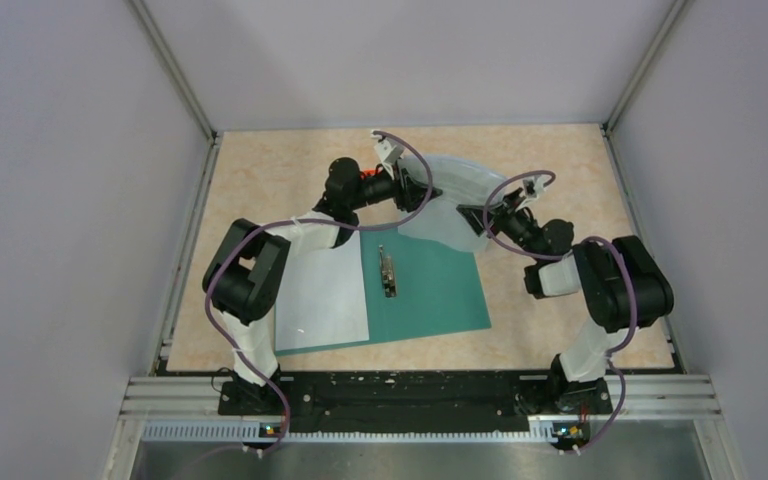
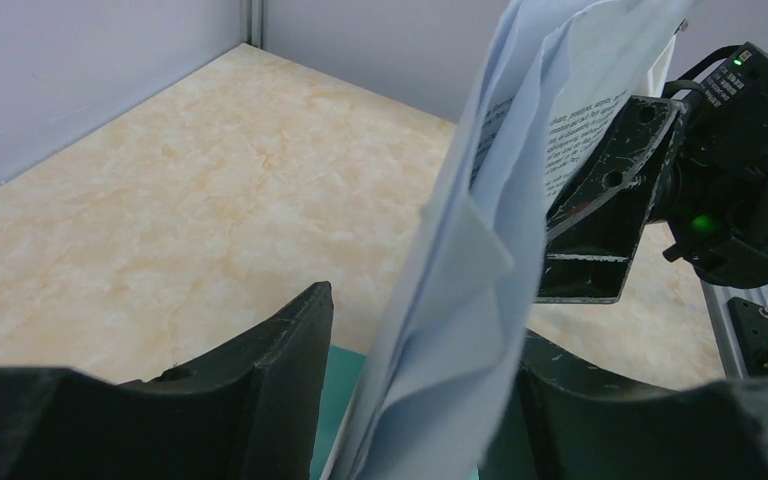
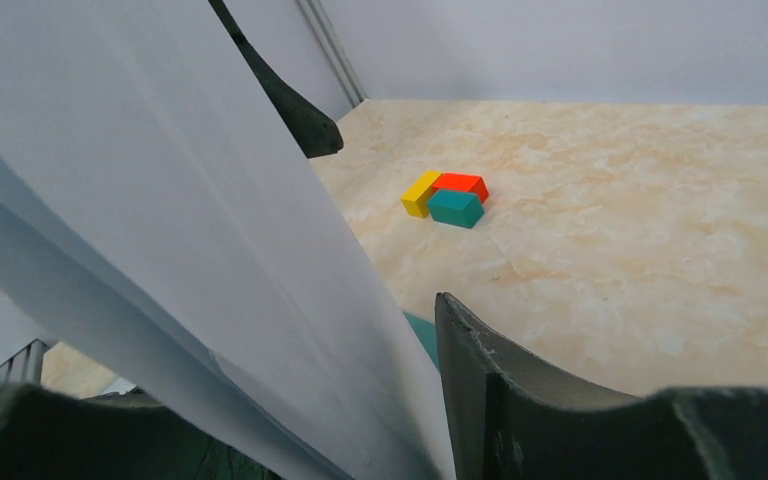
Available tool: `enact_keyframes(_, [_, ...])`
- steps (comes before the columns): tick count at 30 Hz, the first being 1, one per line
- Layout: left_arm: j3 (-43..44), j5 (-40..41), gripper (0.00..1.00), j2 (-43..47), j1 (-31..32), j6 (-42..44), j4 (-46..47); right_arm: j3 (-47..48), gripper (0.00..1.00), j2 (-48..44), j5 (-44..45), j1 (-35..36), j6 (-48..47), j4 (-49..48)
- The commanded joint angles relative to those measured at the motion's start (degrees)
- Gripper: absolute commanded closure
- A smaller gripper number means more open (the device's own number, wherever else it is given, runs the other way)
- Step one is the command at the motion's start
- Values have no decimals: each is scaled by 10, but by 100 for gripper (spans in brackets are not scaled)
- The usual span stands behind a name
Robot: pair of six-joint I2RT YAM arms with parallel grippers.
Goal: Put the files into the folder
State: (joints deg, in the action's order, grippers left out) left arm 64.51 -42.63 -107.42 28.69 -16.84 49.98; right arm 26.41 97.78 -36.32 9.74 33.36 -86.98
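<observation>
Folder point(image 1: 430, 290): lies open and flat on the desk point(image 1: 260, 170), metal clip point(image 1: 388, 272) on its spine, one white sheet point(image 1: 322, 295) on its left half
Files point(image 1: 452, 200): curled, lifted just beyond the folder's far edge, between both arms
Left end effector point(image 2: 420, 400): part-open, fingers either side of the files' edge
Right end effector point(image 3: 360, 400): part-open, files between its fingers; firm grip unclear
Coloured blocks point(image 3: 447, 197): on the desk, well beyond the folder

The top camera looks down from high up behind the arms, seeing the whole table point(image 1: 560, 170). Each wrist camera sits very close behind its own fingers, looking low across the table. All three views share the files point(image 1: 455, 200) point(image 2: 480, 250) point(image 3: 160, 200), toward 12 o'clock.
</observation>
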Motion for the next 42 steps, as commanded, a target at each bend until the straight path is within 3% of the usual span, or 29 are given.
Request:
enact_keyframes(1, [24, -2, 46, -11, 5, -11, 39, 21, 51, 11, 0, 8, 2, -116])
enact_keyframes(10, [20, 8, 45, -10, 8, -9, 42, 20, 54, 15, 7, 14, 3, -116])
enact_keyframes(15, [19, 9, 46, -7, 8, -8, 41, 25, 71, 15, 6, 14, 11, -116])
enact_keyframes(17, [20, 10, 46, -7, 8, -7, 40, 27, 82, 12, 6, 14, 14, -111])
enact_keyframes(19, [20, 10, 47, -1, 8, -3, 34, 30, 100, 2, 2, 14, 17, -97])
enact_keyframes(20, [19, 11, 48, 4, 8, -1, 30, 33, 100, -7, 1, 13, 18, -75])
enact_keyframes(25, [12, 22, 53, 46, 8, 7, -40, 83, 100, -95, -18, 14, 14, 170])
enact_keyframes(32, [-20, 54, 63, 142, 15, -70, -143, 209, 100, -175, -24, 15, -46, 627])
enact_keyframes(38, [-36, 127, 71, 194, 39, -112, -287, 262, 100, -164, -39, 16, -38, 816])
enact_keyframes(42, [-75, 174, 73, 200, 50, -151, -314, 260, 100, -149, -23, 22, -66, 884])
